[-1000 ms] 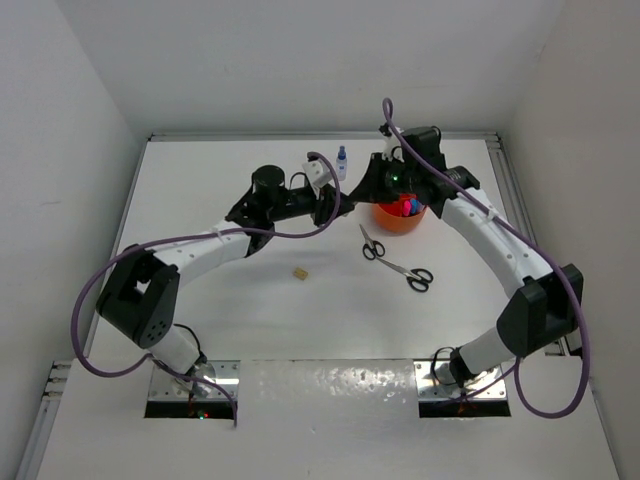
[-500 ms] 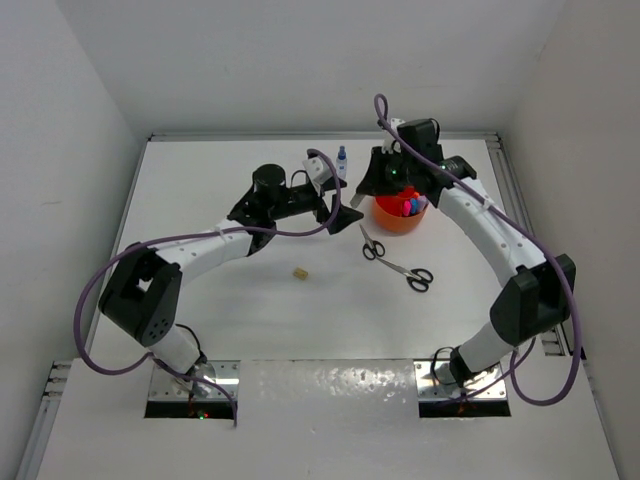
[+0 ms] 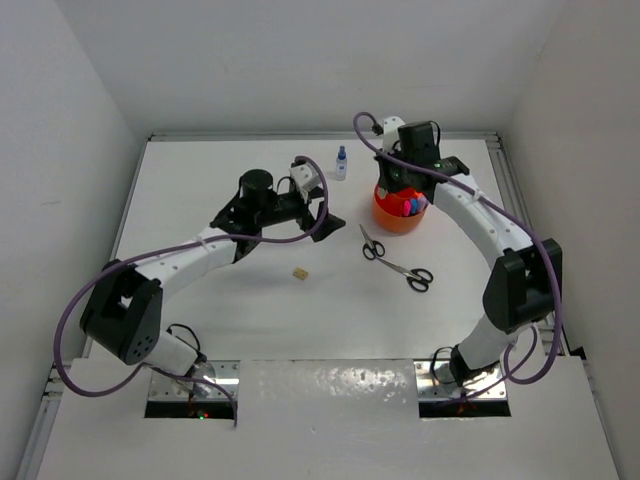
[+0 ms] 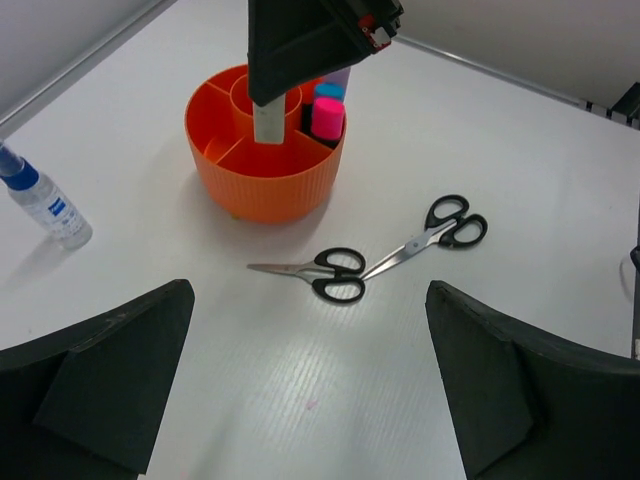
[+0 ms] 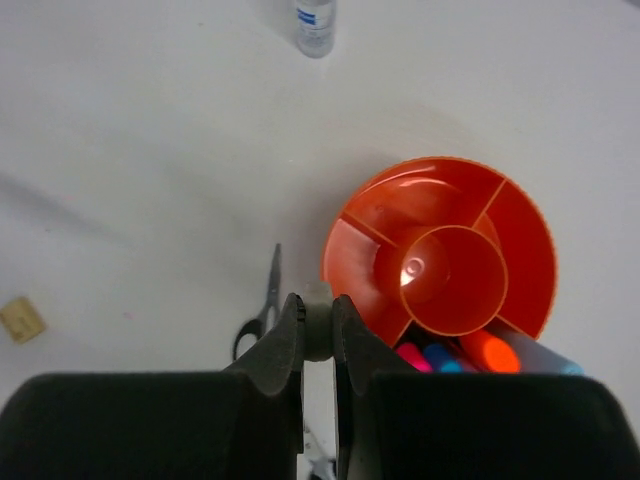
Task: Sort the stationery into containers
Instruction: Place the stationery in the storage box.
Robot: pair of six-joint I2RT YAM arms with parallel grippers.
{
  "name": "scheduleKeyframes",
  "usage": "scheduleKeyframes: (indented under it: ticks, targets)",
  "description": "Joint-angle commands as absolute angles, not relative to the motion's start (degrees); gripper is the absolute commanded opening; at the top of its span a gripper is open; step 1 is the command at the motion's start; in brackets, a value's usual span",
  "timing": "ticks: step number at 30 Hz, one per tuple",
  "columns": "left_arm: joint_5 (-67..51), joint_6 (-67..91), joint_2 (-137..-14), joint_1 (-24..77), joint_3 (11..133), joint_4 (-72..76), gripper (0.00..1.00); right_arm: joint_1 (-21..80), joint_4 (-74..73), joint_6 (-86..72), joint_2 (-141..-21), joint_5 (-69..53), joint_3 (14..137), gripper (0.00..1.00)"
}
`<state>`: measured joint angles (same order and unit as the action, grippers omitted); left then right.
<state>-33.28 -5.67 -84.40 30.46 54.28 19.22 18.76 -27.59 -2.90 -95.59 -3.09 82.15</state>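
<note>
My right gripper (image 5: pixel 318 325) is shut on a small grey eraser (image 5: pixel 318 332) and hangs over the near-left rim of the round orange tub (image 5: pixel 372 262). Pink, blue and orange marker caps (image 5: pixel 436 357) stand in one compartment of that tub (image 3: pixel 388 216). In the left wrist view the eraser (image 4: pixel 267 122) hangs from the right gripper's black fingers above the tub (image 4: pixel 262 186). My left gripper (image 3: pixel 322 210) is wide open and holds nothing, left of the tub. Two black-handled scissors (image 3: pixel 372 246) (image 3: pixel 411 274) lie in front of the tub. A beige eraser (image 3: pixel 298 272) lies alone.
A small blue-capped bottle (image 3: pixel 341 163) stands at the back, left of the tub, also seen as the bottle (image 4: pixel 45 205). White walls close the table on three sides. The purple cables loop above both arms.
My left gripper has opened wide and drawn back to the left, away from the tub. The right gripper has moved right over the tub, still shut on the eraser.
</note>
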Motion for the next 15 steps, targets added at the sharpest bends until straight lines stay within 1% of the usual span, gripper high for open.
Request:
scheduleKeyframes:
  ticks: [1, 15]
  targets:
    - [-32.08, -8.34, -81.04, 29.71, 53.27, 16.44, 1.0, 18.54, -18.74, 3.16, -95.36, 1.65, 79.73, 0.0]
    - [-30.06, -10.89, -79.63, 29.36, 50.1, 12.31, 1.0, 19.42, -12.66, 5.8, -98.88, 4.39, 73.39, 0.0]
